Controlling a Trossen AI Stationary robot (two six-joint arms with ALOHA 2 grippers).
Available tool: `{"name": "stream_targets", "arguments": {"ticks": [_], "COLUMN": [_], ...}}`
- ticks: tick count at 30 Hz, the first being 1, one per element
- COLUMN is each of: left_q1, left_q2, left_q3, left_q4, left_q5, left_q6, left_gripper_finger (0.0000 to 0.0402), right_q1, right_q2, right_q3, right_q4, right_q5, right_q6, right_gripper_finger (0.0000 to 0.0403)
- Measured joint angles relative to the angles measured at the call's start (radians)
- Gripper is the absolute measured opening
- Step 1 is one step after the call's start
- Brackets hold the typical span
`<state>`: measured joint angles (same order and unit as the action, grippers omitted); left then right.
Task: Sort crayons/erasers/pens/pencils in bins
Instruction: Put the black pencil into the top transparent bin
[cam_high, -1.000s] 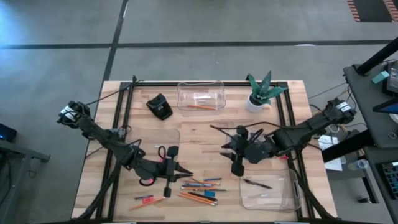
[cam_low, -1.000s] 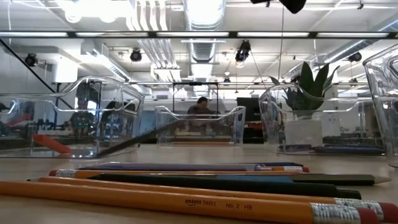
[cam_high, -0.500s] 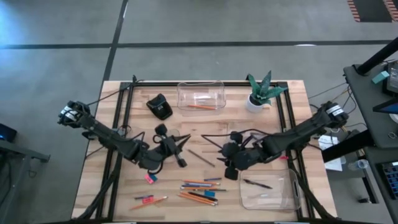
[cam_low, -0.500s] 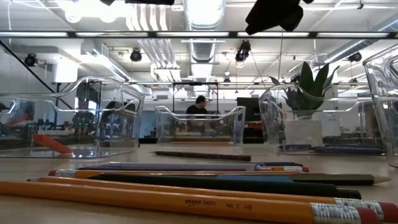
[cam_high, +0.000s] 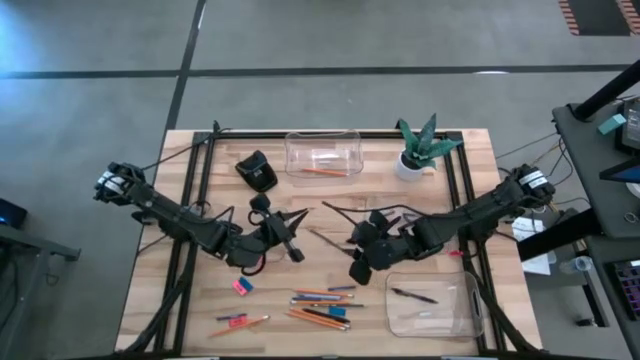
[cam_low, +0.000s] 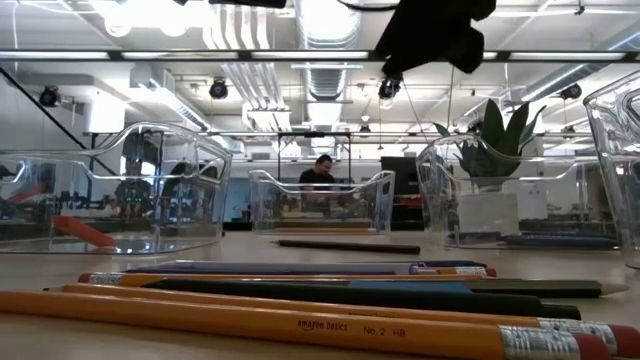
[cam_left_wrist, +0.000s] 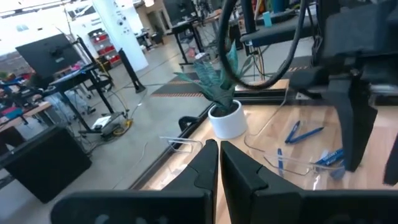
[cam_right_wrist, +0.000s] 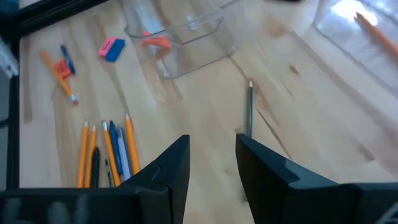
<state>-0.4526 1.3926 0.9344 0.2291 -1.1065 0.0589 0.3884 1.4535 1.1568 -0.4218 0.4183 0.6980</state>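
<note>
Wooden planks of the table (cam_high: 330, 215) carry everything you are sorting. Your left gripper (cam_high: 300, 215) sits just left of centre, pointing toward three o'clock, its fingers (cam_left_wrist: 214, 163) pressed together with nothing between them. Your right gripper (cam_high: 340, 236) hangs just right of centre, pointing toward nine o'clock, its fingers (cam_right_wrist: 174, 163) parted and empty above a lone dark pencil (cam_high: 325, 240) lying between the two grippers. Down at six o'clock you have the loose cluster of orange pencils (cam_high: 318, 318) and dark pens (cam_high: 325, 312), with a pink eraser (cam_high: 242, 287) toward seven o'clock. One clear bin (cam_high: 322, 154) at twelve o'clock holds an orange pencil; another bin (cam_high: 432, 303) at five o'clock holds a dark pen (cam_high: 413, 295). A potted plant (cam_high: 418, 148) stands at one o'clock, and a black lump-shaped object (cam_high: 258, 171) rests at eleven o'clock.
</note>
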Motion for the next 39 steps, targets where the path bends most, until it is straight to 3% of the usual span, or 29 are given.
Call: {"name": "stream_targets", "arguments": {"ticks": [11, 13, 19, 21, 31, 39], "left_q1": [-0.007, -0.016, -0.042, -0.063, -0.172, -0.253], "left_q2": [0.0, 0.0, 0.007, 0.008, 0.008, 0.007], "left_q3": [-0.003, -0.005, -0.022, -0.035, -0.073, -0.071], "left_q4": [-0.075, -0.138, -0.193, -0.195, -0.144, -0.073], "left_q5": [0.028, 0.102, 0.475, 0.525, 0.545, 0.557], "left_q6": [-0.045, -0.144, -0.392, -0.44, -0.55, -0.552], "left_gripper_finger": [0.0002, 0.0002, 0.0002, 0.0002, 0.0002, 0.0002], "right_q1": [-0.064, -0.079, -0.1, -0.101, -0.123, -0.138], "right_q2": [0.112, 0.135, 0.194, 0.216, 0.256, 0.279], "right_q3": [0.0, 0.0, 0.0, 0.0, 0.002, 0.106], "right_q4": [0.153, 0.15, 0.165, 0.188, 0.195, 0.048], "right_q5": [-0.07, -0.098, -0.12, -0.12, -0.078, -0.093], "right_q6": [-0.018, -0.027, -0.018, -0.018, -0.057, -0.103], "right_gripper_finger": [0.0123, 0.0123, 0.0123, 0.0123, 0.0123, 0.0139]}}
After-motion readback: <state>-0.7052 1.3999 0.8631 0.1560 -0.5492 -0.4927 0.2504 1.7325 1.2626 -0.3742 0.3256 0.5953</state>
